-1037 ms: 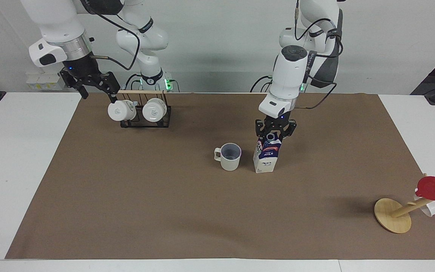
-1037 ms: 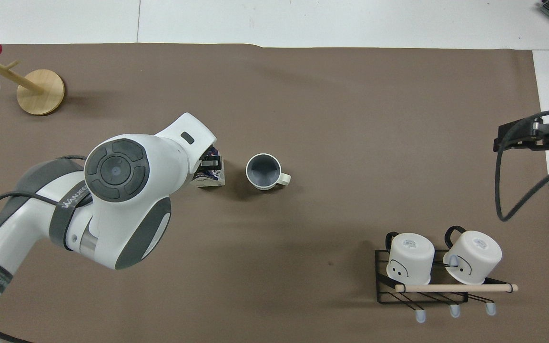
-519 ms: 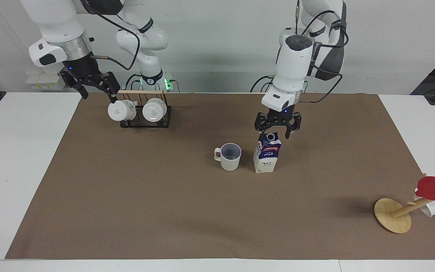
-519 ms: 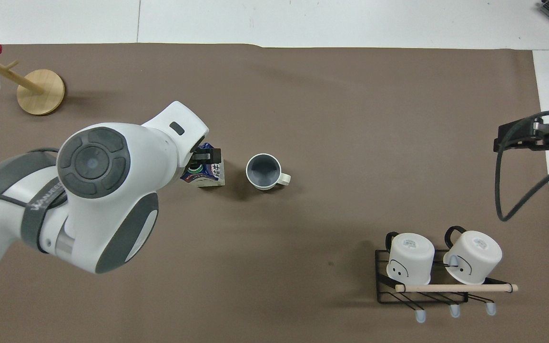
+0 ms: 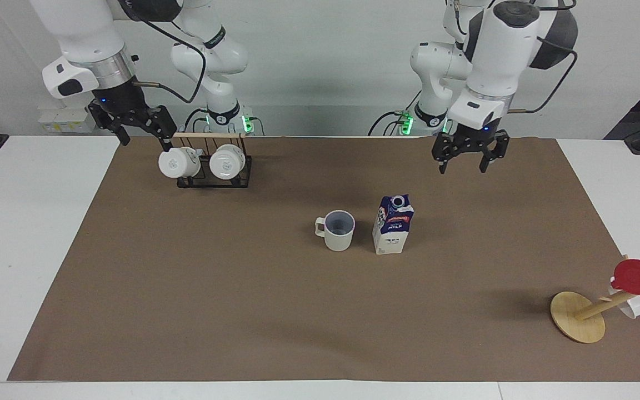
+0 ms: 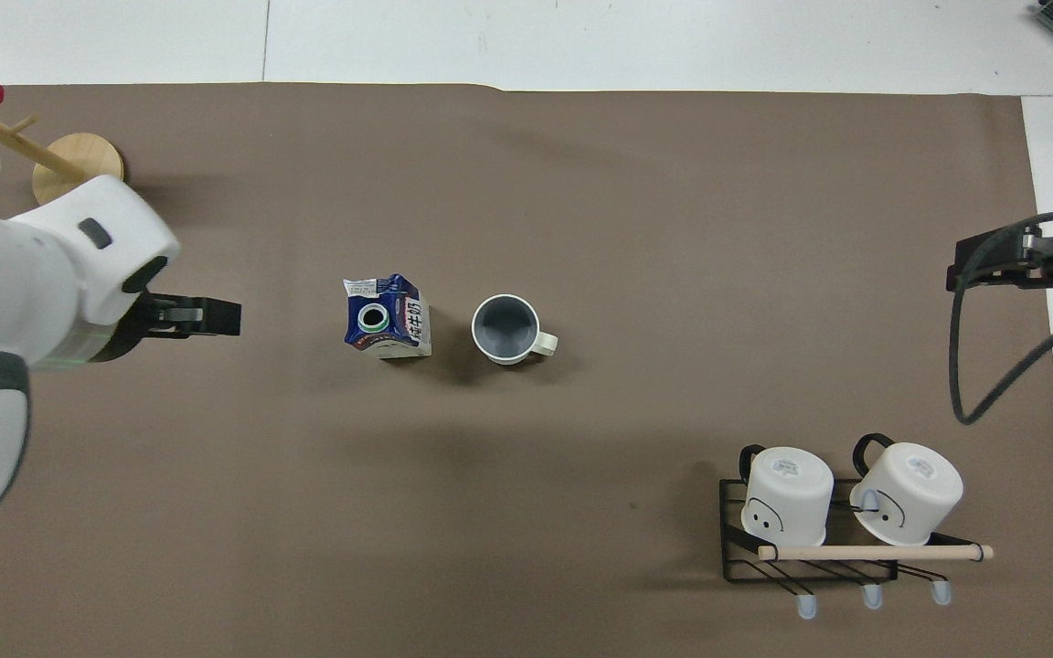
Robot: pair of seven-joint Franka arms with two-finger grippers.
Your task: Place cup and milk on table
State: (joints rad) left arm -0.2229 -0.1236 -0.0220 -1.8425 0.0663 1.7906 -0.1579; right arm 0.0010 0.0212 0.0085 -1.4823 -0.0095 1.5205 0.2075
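Under no claw, milk (image 5: 393,224) stands w/ cup (image 5: 338,230) beside, left claw (image 5: 469,158) apart.

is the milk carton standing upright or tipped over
Upright. The milk stands on its base on the brown sheet beside the cup, cap up, with no tool touching it.

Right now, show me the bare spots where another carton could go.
The brown sheet is bare from the cream mug and milk carton to its edge farthest from the robots. Also bare between mug and black mug rack. Crowded: rack corner; wooden cup tree corner.
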